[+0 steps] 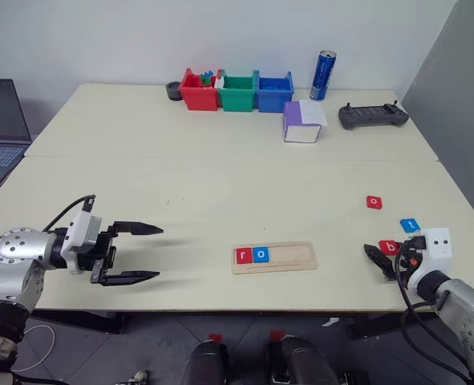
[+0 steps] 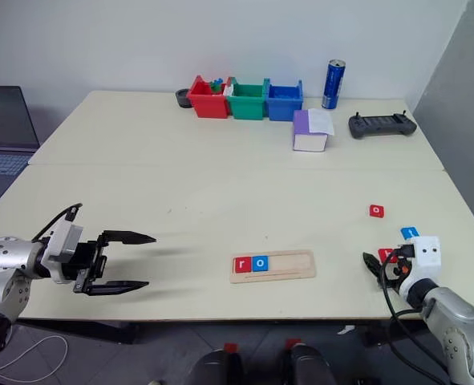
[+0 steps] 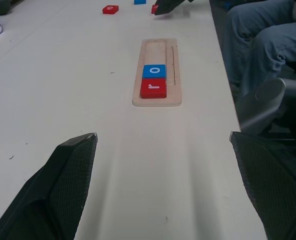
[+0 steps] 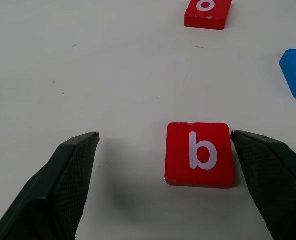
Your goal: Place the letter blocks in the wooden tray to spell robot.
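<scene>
From the head views, we see the wooden tray [image 1: 274,257] near the table's [image 1: 220,176] front edge, with the red r block [image 1: 243,256] and blue o block [image 1: 261,255] at its left end. Our left end effector [image 1: 132,253] hovers wide open left of it. In the left wrist view, the tray lies ahead. In the right wrist view, our right end effector [image 4: 163,165] stands wide around the red b block [image 4: 200,154], which is just beside one finger.
</scene>
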Action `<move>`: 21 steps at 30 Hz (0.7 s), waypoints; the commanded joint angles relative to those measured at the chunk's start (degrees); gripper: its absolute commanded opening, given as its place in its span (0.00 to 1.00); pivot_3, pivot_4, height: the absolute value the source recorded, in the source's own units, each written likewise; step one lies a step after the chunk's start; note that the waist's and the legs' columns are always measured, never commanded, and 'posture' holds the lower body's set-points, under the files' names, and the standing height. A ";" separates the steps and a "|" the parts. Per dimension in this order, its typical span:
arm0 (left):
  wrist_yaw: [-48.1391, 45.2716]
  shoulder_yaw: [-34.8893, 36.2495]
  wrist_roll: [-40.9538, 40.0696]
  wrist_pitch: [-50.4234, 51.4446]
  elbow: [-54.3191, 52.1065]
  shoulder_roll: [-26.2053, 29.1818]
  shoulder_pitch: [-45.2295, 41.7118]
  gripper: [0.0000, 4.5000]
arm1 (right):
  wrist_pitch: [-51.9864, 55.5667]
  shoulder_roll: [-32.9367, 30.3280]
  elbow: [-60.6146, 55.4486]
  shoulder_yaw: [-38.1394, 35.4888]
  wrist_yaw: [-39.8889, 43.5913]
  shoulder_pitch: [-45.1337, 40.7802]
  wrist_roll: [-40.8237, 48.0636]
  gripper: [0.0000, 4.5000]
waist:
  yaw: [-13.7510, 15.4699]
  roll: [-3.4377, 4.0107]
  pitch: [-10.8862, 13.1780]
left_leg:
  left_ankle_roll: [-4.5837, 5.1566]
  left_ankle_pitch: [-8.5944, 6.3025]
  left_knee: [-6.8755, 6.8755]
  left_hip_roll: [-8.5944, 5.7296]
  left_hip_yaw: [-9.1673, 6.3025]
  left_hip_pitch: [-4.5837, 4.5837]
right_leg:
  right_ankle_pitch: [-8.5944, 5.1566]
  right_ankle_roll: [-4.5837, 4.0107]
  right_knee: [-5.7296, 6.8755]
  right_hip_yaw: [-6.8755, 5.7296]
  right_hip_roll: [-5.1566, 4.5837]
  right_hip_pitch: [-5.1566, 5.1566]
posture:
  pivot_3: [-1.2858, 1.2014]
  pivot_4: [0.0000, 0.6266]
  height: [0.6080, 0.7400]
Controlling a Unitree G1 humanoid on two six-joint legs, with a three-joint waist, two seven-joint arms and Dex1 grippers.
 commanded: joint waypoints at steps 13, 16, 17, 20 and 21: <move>-0.40 -0.20 -0.18 1.80 -1.82 1.83 -1.47 1.00 | -4.05 6.46 -1.24 3.51 -6.49 3.83 -7.95 0.34 | 0.00 -0.26 -0.17 | 0.00 0.00 -0.02 0.02 -0.06 0.01 | 0.00 0.00 0.01 -0.05 0.00 0.01 | 0.52 0.24 1.00; -0.40 -0.80 0.20 1.77 -1.11 1.78 -2.32 1.00 | -2.83 8.88 -6.63 5.23 -8.08 5.06 -7.64 0.32 | -0.01 -0.26 -0.17 | 0.00 0.00 -0.02 0.02 -0.08 0.00 | -0.01 -0.01 0.01 -0.05 0.00 0.01 | 0.52 0.24 1.00; -0.40 -1.12 0.38 1.62 -0.68 1.92 -2.62 1.00 | -2.07 9.43 -8.89 6.34 -8.64 5.49 -7.66 0.32 | -0.01 -0.26 -0.17 | 0.00 0.00 -0.03 0.02 -0.07 0.00 | -0.01 -0.01 0.01 -0.05 0.00 0.00 | 0.52 0.24 1.00; -0.40 -1.68 0.57 1.49 0.21 2.20 -3.17 1.00 | 0.52 10.81 -13.11 9.10 -10.49 5.69 -8.09 0.32 | -0.35 -0.25 -0.16 | 0.00 0.00 -0.03 0.04 -0.05 0.02 | -0.01 -0.01 0.02 -0.02 0.02 -0.01 | 0.52 0.24 1.00; -0.40 -1.77 0.59 1.47 0.32 2.28 -3.16 1.00 | 1.17 11.12 -13.71 9.94 -10.98 5.55 -8.44 0.32 | -0.39 -0.25 -0.16 | 0.00 0.00 -0.03 0.04 -0.05 0.02 | -0.01 -0.01 0.03 -0.02 0.02 -0.01 | 0.52 0.24 1.00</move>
